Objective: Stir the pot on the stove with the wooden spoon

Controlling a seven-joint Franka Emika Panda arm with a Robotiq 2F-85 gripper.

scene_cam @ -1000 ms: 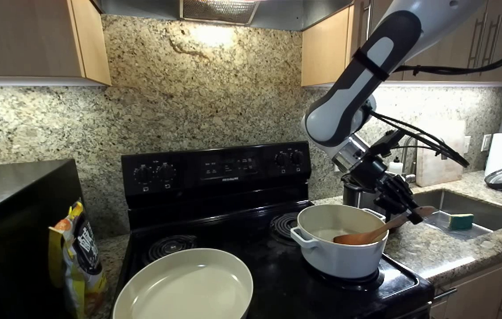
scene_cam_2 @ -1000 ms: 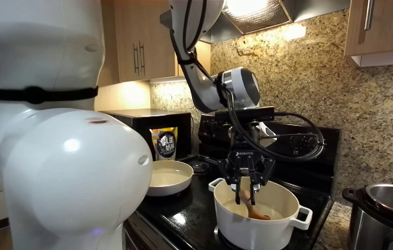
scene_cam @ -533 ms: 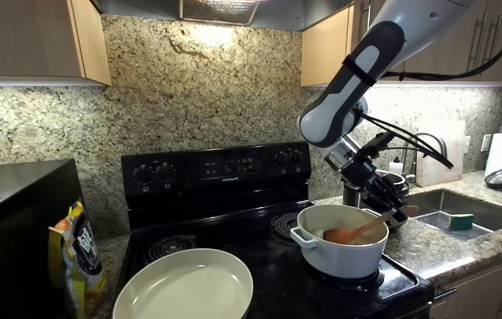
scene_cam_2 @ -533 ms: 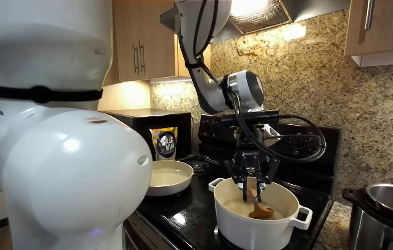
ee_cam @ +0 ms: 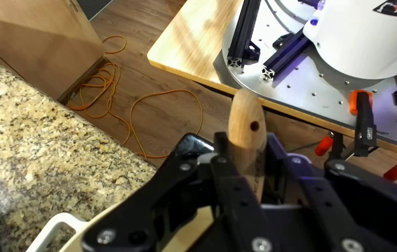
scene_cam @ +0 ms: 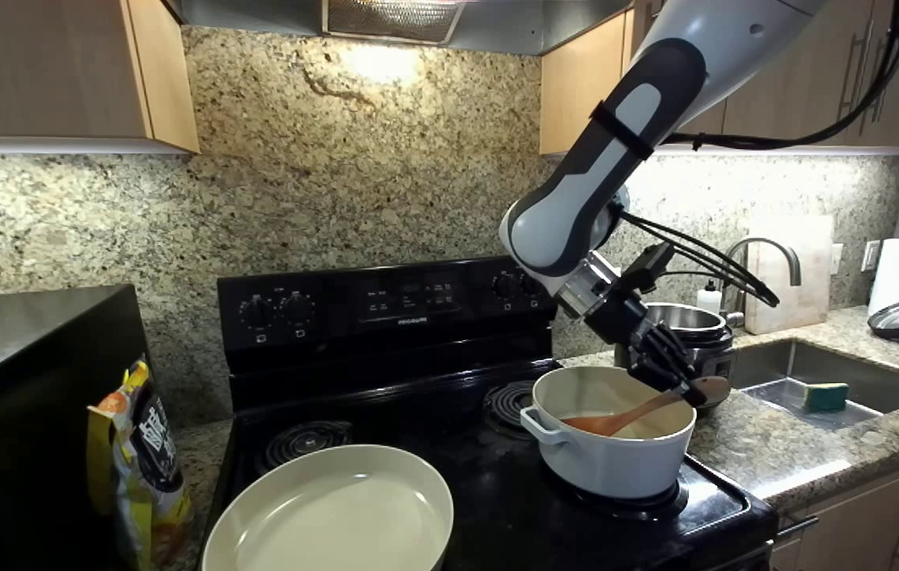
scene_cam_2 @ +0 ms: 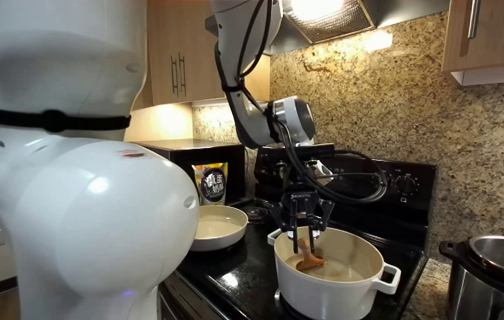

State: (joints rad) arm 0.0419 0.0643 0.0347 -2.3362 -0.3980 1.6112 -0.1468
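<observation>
At the round white pot (scene_cam: 612, 461), slim black fingers (scene_cam_2: 295, 243) clamp the smooth wooden spoon (scene_cam: 630, 415) slanting into it.

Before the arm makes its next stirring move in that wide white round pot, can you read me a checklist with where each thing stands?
1. Black two-fingered hand closed on the light brown wooden spoon: ok.
2. Spoon's broad end inside the wide white round pot: ok, in both exterior views.
3. Pot sitting over a burner of the black coil-burner stove: ok.
4. Large shallow pale round dish apart from the pot: ok.
5. Spoon's handle clear of the rim: cannot tell; they overlap in an exterior view.
6. Heat setting: cannot tell; the black knobs are too small to read.
</observation>
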